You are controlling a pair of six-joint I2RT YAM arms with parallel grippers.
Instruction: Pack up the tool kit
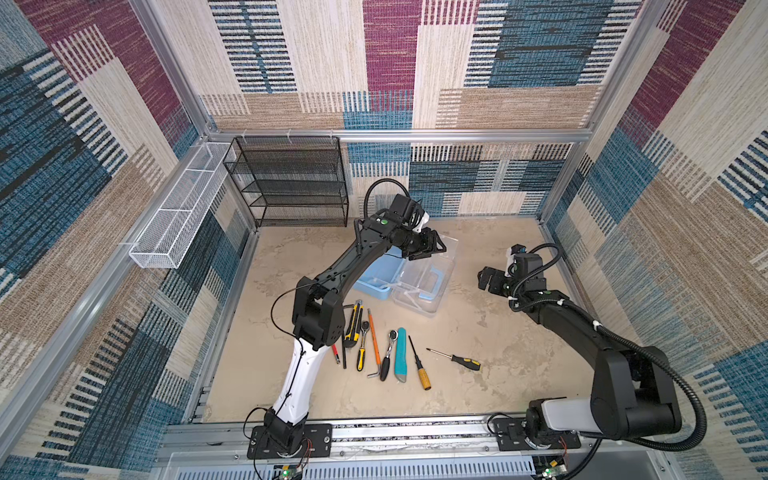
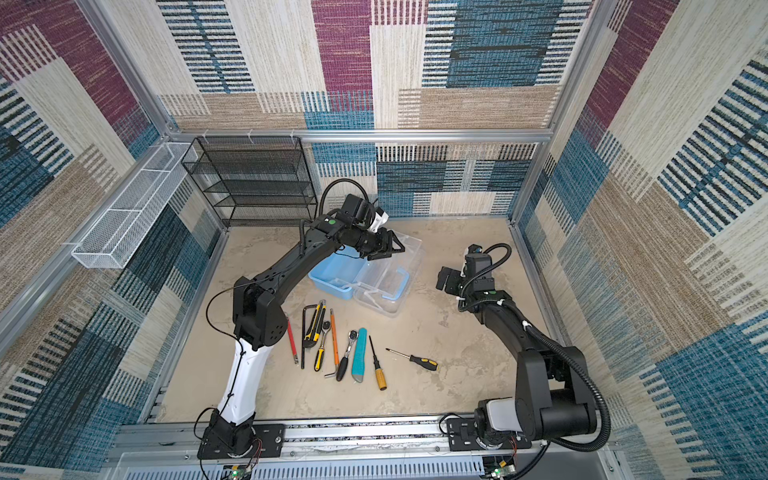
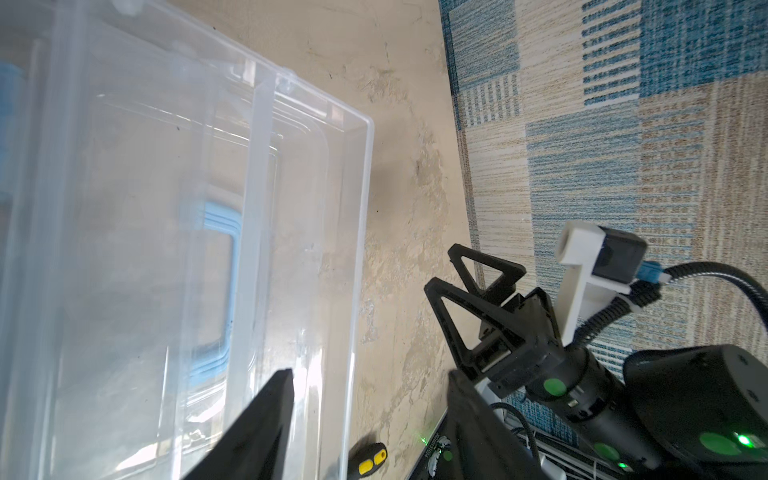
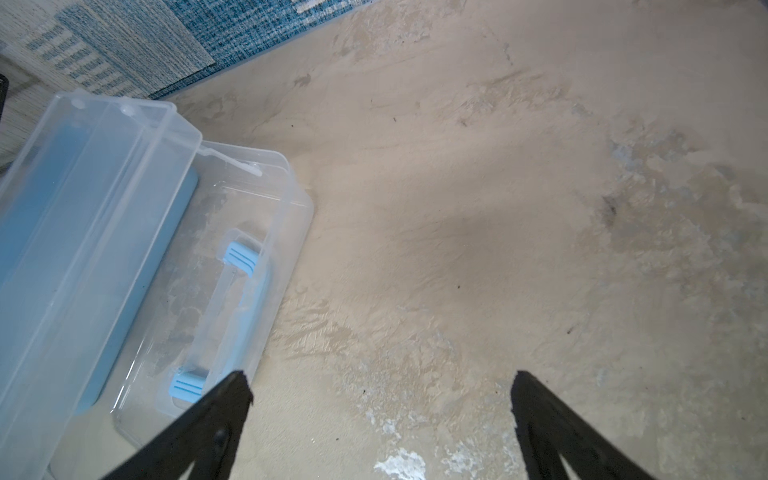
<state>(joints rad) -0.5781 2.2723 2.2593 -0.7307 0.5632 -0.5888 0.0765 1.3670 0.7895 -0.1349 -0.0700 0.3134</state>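
Observation:
The tool kit's light-blue toolbox stands open in both top views. Its clear lid, with a light-blue handle, lies flat on the table to the right of it. My left gripper hovers over the lid's far edge. In the left wrist view the left gripper is open, with the lid's rim between the fingers and untouched. My right gripper is open and empty over bare table to the right of the lid. Loose tools lie in a row nearer me, among them a teal utility knife and a black-and-yellow screwdriver.
A black mesh shelf rack stands at the back left against the wall. A long white mesh basket hangs on the left wall. More tools lie beside my left arm's elbow: a yellow-and-black utility knife, ratchets and hex keys.

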